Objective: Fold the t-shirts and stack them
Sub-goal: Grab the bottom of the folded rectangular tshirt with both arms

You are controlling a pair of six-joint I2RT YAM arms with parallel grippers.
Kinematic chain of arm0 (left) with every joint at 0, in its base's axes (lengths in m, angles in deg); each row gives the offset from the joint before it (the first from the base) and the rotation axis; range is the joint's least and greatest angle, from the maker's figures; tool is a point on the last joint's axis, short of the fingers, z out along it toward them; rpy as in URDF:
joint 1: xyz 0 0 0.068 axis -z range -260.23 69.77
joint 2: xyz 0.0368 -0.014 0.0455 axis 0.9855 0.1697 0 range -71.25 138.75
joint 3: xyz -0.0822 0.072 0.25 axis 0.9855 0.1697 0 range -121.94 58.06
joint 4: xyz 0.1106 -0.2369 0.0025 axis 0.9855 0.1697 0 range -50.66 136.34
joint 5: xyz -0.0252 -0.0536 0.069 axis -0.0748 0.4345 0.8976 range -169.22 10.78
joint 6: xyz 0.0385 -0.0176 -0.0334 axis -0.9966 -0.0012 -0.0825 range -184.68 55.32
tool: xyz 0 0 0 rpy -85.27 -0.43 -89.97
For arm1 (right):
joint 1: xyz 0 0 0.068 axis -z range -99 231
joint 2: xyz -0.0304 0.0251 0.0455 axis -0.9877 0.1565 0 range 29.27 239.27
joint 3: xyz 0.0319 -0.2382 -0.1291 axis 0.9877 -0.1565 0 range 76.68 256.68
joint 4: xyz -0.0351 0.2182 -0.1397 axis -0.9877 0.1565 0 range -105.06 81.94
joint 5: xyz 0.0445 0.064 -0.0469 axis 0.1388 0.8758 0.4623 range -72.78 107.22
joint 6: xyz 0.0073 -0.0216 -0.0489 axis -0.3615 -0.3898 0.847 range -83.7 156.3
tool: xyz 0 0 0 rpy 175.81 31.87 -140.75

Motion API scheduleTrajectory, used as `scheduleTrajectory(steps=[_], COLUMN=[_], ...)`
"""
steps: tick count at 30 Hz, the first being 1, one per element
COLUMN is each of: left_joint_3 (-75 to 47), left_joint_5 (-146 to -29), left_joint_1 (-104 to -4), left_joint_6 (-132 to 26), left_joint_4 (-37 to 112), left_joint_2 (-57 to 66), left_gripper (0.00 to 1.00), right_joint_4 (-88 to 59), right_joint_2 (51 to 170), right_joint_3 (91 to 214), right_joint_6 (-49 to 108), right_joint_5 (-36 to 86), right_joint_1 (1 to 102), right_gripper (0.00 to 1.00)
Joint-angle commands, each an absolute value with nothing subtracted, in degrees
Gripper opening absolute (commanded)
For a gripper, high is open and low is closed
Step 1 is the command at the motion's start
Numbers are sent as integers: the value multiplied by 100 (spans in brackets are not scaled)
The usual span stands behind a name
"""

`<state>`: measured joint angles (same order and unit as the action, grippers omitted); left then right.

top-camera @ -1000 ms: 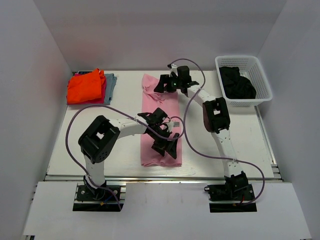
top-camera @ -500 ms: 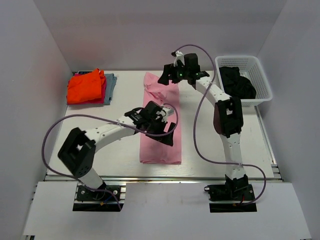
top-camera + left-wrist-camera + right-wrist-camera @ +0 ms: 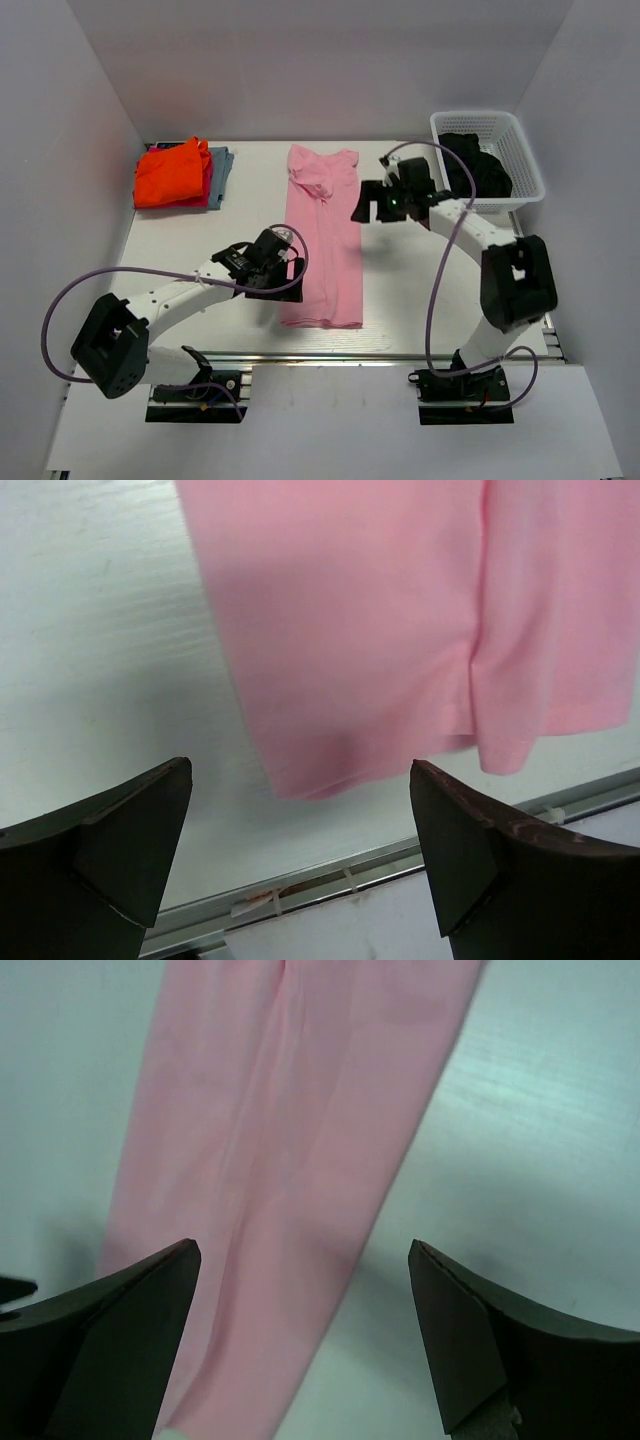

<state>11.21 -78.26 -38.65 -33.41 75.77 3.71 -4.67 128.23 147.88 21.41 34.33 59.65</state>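
While both grippers hang free of the cloth, step in hand: the crosswise fold of the pink t-shirt (image 3: 322, 240), I judge; its sides already lie turned in, leaving 1 long strip.
Next move: calls for a pinch on the 2 corners at 1 end of the strip, then a carry over to the other end, kept level so the layers do not slide.
Left gripper (image 3: 288, 272): fingers wide apart, holding nothing; it hovers just left of the strip's near hem, close to the near edge of the table (image 3: 170, 250); its wrist view shows no contact with the cloth.
Pink t-shirt, placement: flat at the middle of the table, running from close to the near edge up to close to the far edge, collar end far; the near hem shows 2 overlapping layers.
Right gripper (image 3: 365, 208): fingers wide apart, empty; it sits beside the strip's right long edge, over the far half.
Folded stack: far left corner; orange t-shirt (image 3: 172, 175) on top, a red t-shirt (image 3: 197, 203) edge under it, a grey-blue t-shirt (image 3: 222, 170) showing at the right side.
Basket (image 3: 530, 170): far right corner; black t-shirt (image 3: 475, 165) crumpled inside, not yet folded.
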Motion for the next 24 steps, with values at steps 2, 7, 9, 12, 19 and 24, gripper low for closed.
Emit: scheduleTrajectory(steps=[2,7,9,12,19,24], left_joint_3=[1289,1683,1946,2088,2194,2299], left_joint_5=[-7736,-8123,-8560,-9019,-9442,-9495], left_joint_1=[-4077,-4261,-4314,-4314,-4314,-4261], left_joint_6=[-2987,-3058,-3128,-3268,-3392,-3444], left_joint_4=[7512,7512,7127,6712,6492,6624], left_joint_2=[363,285,214,380,724,724], left_gripper=[100,100,100,100,94,82], right_joint_4=[-232,417,454,436,392,147], right_joint_2=[11779,11401,11321,11338,11444,11584], right_joint_3=[13752,12582,12125,11773,11378,11184], right_joint_6=[1960,2101,2092,2040,1803,1635], right_joint_5=[3627,5223,5544,5923,6204,6020], right_joint_1=[5938,5859,5771,5648,5393,5331], right_gripper=[90,90,90,90,90,85])
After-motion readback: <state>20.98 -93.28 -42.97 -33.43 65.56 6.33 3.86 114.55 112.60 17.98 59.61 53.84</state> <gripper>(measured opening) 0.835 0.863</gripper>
